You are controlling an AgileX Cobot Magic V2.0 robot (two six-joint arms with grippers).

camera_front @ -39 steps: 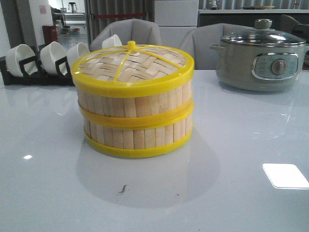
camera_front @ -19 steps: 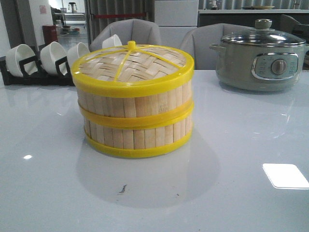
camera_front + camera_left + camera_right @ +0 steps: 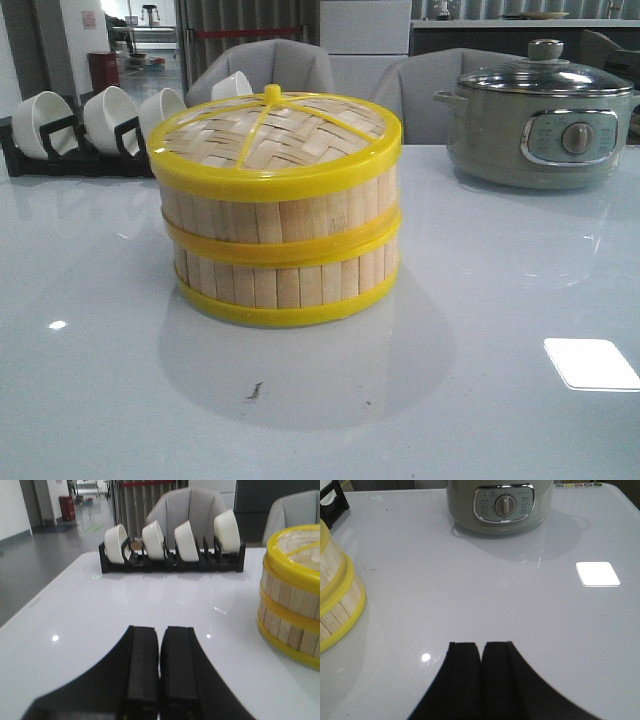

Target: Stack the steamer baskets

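Front view: two round steamer baskets (image 3: 285,250) with pale bamboo-slat walls and yellow plastic rims stand one on the other near the middle of the glossy white tabletop (image 3: 480,400); a flat woven bamboo lid with yellow rim and knob (image 3: 270,135) sits on top. A grey-green electric pot with a glass lid (image 3: 540,120) stands well apart at the far right; a black rack of white bowls (image 3: 90,125) at the far left. No arm shows.
Left wrist view: the black left pincer (image 3: 160,665) is closed on nothing, beside the stack, apart from it.
Right wrist view: the black right pincer (image 3: 481,677) is likewise closed and empty, clear of the stack.
Progress: stacking appears complete; judging by this, nothing visible remains.
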